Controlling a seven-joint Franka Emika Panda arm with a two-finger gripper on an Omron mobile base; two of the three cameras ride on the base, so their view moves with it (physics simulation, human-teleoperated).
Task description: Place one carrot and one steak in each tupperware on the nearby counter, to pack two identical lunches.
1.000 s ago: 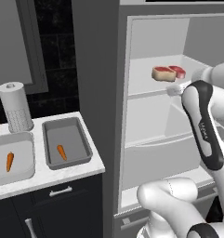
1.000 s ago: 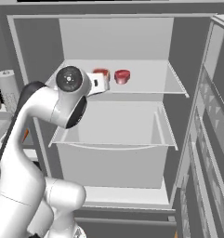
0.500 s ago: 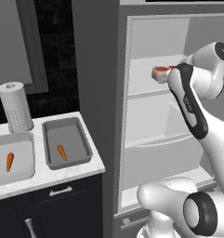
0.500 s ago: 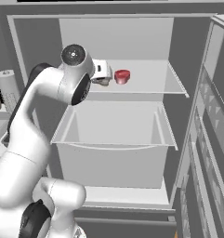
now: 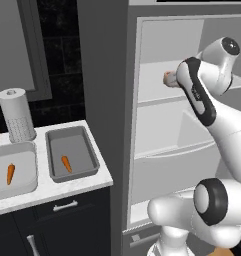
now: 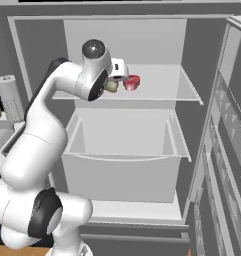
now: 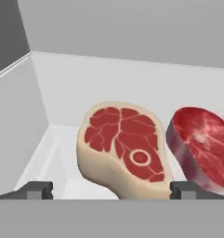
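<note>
Two steaks lie side by side on the upper fridge shelf. In the hand view the tan-edged steak [image 7: 122, 148] sits between my fingertips, and an all-red steak [image 7: 201, 148] lies to its right. My gripper [image 7: 111, 190] is open and straddles the tan-edged steak's near edge without closing on it. The right base view has the hand [image 6: 118, 74] over the tan-edged steak [image 6: 111, 86], next to the red steak [image 6: 132, 82]. On the counter [image 5: 67, 189], the darker tupperware [image 5: 79, 145] holds one carrot [image 5: 66, 163]. The lighter tupperware [image 5: 24, 162] holds another carrot [image 5: 10, 173].
The fridge stands open, with a shelf [image 6: 162, 87] and a wide drawer [image 6: 122, 165] below it. Its door [image 6: 227, 150] hangs open at the right. A paper towel roll [image 5: 17, 115] stands behind the trays against the dark backsplash.
The arm has reached up and deeper into the fridge, bringing the hand to the shelf until it covers most of the steaks in the left base view. The jaws stayed open.
</note>
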